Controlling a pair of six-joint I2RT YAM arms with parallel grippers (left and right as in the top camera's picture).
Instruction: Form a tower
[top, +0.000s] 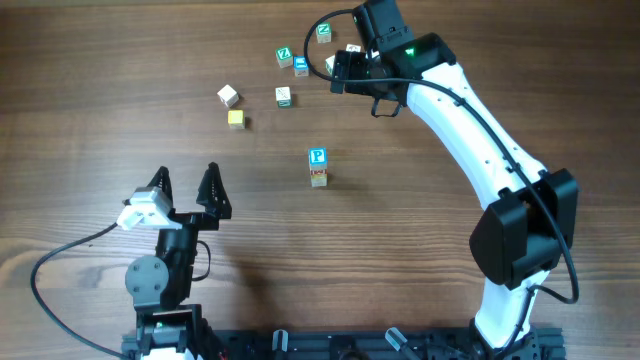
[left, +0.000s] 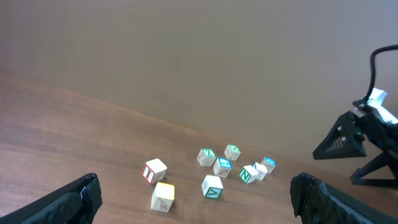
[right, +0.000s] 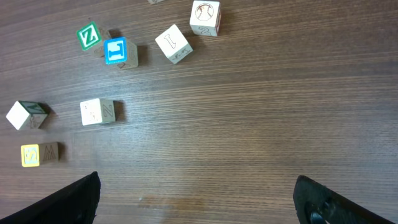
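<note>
Two grippers: both stand with jaws spread wide and nothing between them. The left gripper (top: 187, 172) hangs close to the robot's base, while the right gripper (top: 340, 72) reaches over the far side of the table (top: 120, 60).
Beside the right gripper: loose cubes (top: 284, 96) lie scattered just beside it and out to its left. Among them are a green Z cube (right: 88, 35) and a blue-faced cube (right: 115, 51), which sit close together.
Tower: it stands upright near the table's middle, two cubes high as far as can be seen. A blue P cube (top: 317, 157) sits on pale wood with red marks.
Bearing: the tower (top: 318, 168) lies back toward the base from the right gripper and well apart from it. From the left gripper it lies off to the right.
Nearer arm: the right, by a modest margin, and it is already among the spare cubes.
Likely next: take one loose cube there and carry it over the tower for a straight drop from above.
Surface: dark wood grain, flat and bare all around the tower.
Room: there is free approach from every side, and a plain beige wall (left: 186, 56) stands beyond the table.
</note>
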